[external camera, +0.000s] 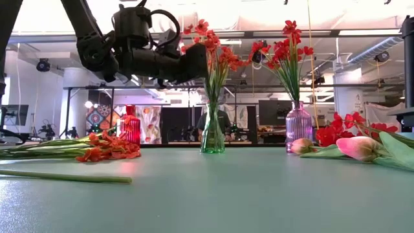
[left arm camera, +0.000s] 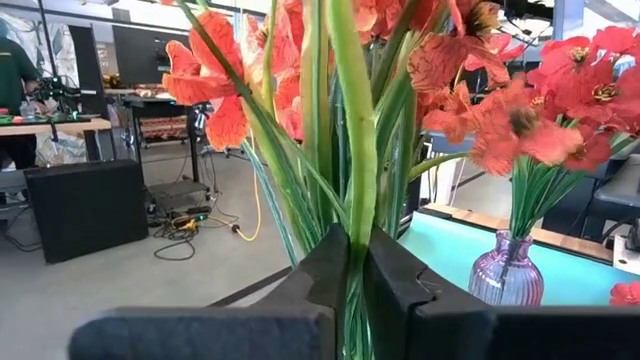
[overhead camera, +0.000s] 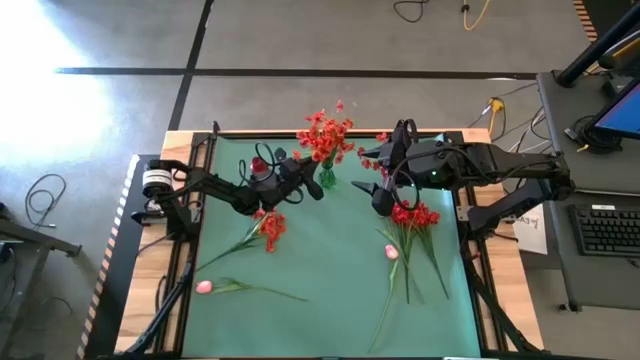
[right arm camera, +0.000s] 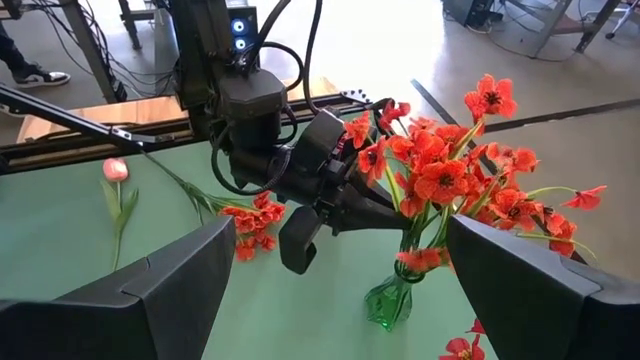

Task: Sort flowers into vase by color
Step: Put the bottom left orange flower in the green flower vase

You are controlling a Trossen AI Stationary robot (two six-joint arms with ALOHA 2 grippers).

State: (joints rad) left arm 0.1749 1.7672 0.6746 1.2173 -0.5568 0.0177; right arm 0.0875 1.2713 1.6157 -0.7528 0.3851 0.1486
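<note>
One green upright stem [left arm camera: 352, 150] of an orange-red flower was clamped in the left pincer [left arm camera: 355, 290], directly above the clear green glass vase [overhead camera: 327, 179] at the tabletop's [overhead camera: 330, 300] far edge. The right pincer [right arm camera: 330, 270] waited just beside, wide apart.

A grey concrete floor [overhead camera: 330, 40] crossed by dark tape lines [overhead camera: 300, 72] surrounds the green-topped counter [overhead camera: 330, 310]. At three o'clock stands a desk with a black keyboard [overhead camera: 608, 228]. Beyond are ceiling lights [external camera: 362, 33], a black cabinet [left arm camera: 85, 208] and loose cables [left arm camera: 205, 222].
</note>
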